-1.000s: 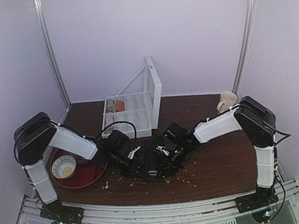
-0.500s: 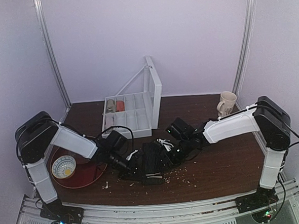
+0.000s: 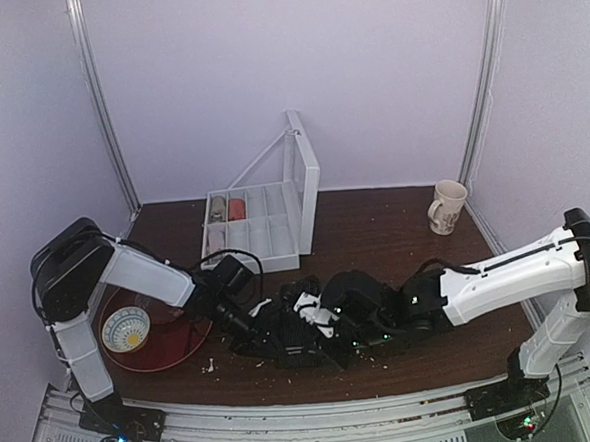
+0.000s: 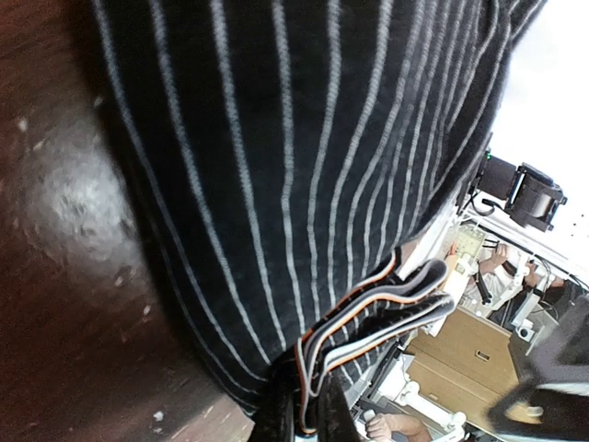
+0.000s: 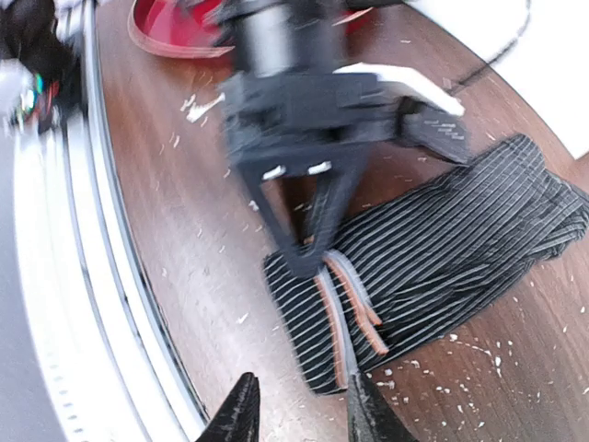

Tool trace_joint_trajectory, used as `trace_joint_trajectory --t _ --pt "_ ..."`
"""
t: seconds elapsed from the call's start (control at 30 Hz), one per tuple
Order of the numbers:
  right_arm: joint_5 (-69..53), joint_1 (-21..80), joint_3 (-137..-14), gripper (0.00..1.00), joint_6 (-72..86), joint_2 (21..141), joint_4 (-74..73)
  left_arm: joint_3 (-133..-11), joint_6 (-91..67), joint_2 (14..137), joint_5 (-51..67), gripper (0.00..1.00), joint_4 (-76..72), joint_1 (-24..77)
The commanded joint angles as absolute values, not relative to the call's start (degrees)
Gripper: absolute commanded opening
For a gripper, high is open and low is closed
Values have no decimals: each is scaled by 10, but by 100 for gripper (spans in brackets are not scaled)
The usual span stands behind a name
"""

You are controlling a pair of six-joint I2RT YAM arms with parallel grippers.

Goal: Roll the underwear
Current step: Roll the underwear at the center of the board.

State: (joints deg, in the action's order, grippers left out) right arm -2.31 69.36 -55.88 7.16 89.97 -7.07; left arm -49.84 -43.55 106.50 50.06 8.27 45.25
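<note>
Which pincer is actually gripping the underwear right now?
The left pincer: its tips pinch the underwear at the banded hem. The right pincer hangs with jaws parted, holding nothing.

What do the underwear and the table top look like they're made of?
The underwear looks like soft, matte fabric, likely a knit: black with pale pinstripes, it bunches and folds, with a striped hem. The table top looks like dark wood or wood-look laminate, slightly glossy: grain and a light sheen show.

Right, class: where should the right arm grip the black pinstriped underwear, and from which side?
Grip the black pinstriped fabric underwear at its orange-and-white banded end, beside the left arm's fingers pinching it. Come from the wooden table's near edge, probably: that layered end points toward the right arm's fingers.
</note>
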Motion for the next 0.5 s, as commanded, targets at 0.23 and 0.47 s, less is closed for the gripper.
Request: trace_joint_trajectory --t 0.23,0.47 --pt "254 818 -612 35 -103 1015 -129 -510 -420 1079 514 0 120 447" --pt "288 833 -636 36 -139 1054 -127 -496 -425 1076 521 0 105 447"
